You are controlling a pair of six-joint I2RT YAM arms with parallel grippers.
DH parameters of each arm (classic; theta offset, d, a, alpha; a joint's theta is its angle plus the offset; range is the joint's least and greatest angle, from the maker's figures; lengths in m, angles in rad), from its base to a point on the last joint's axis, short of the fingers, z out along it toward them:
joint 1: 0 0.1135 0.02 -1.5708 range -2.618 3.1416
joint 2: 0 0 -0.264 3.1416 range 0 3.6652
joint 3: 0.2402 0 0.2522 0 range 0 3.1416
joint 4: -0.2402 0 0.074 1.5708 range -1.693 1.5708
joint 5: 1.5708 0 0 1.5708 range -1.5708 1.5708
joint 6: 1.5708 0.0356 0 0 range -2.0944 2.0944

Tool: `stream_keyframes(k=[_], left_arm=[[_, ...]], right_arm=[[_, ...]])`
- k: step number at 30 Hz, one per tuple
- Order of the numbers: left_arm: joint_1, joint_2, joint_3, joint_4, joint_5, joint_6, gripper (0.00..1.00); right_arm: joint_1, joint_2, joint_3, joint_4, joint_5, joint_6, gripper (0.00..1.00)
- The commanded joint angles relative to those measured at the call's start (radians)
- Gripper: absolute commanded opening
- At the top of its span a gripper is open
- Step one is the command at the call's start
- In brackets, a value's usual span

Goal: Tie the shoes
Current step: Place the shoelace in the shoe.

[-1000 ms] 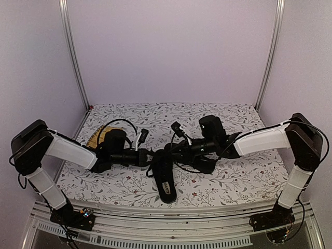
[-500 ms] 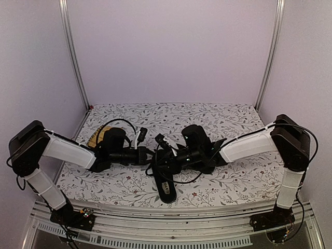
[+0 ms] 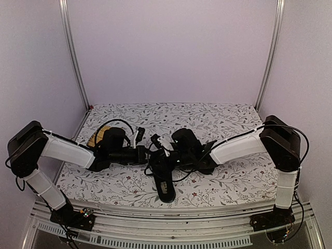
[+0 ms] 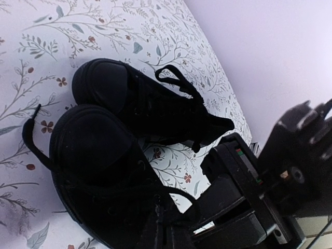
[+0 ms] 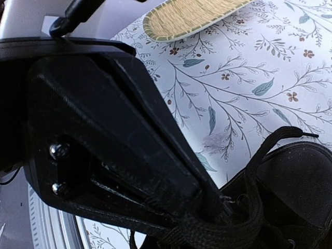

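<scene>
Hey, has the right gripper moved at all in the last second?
Yes. In the top view the right gripper has swung left, away from the right frame post and toward the yellow mat, ending over the shoes.

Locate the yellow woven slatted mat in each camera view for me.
Top external: yellow woven slatted mat at left, partly hidden.
Left wrist: not in view.
Right wrist: mat along the top edge, centre.
Shared landmark: the black canvas shoes, seen in all three views.

Both shoes (image 4: 104, 150) lie side by side on floral table (image 4: 31, 52).
</scene>
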Motion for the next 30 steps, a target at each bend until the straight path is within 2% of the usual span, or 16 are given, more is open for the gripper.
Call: stream_keyframes(k=[1, 12, 19, 23, 30], left_arm=[[-0.010, -0.030, 0.024, 0.016, 0.032, -0.025, 0.00], [-0.027, -0.002, 0.037, 0.032, 0.028, -0.103, 0.00], [-0.036, -0.008, 0.028, 0.034, 0.012, -0.154, 0.00], [-0.041, -0.026, 0.025, 0.023, 0.005, -0.167, 0.00], [-0.051, -0.044, 0.025, 0.008, 0.002, -0.181, 0.00]], right_arm=[[0.014, 0.036, 0.030, 0.014, 0.181, 0.011, 0.02], [0.060, 0.093, 0.024, 0.248, 0.371, 0.106, 0.02], [0.060, 0.121, 0.024, 0.376, 0.419, 0.108, 0.02], [0.063, 0.127, -0.012, 0.456, 0.508, 0.109, 0.02], [0.064, 0.197, 0.023, 0.493, 0.554, 0.101, 0.02]])
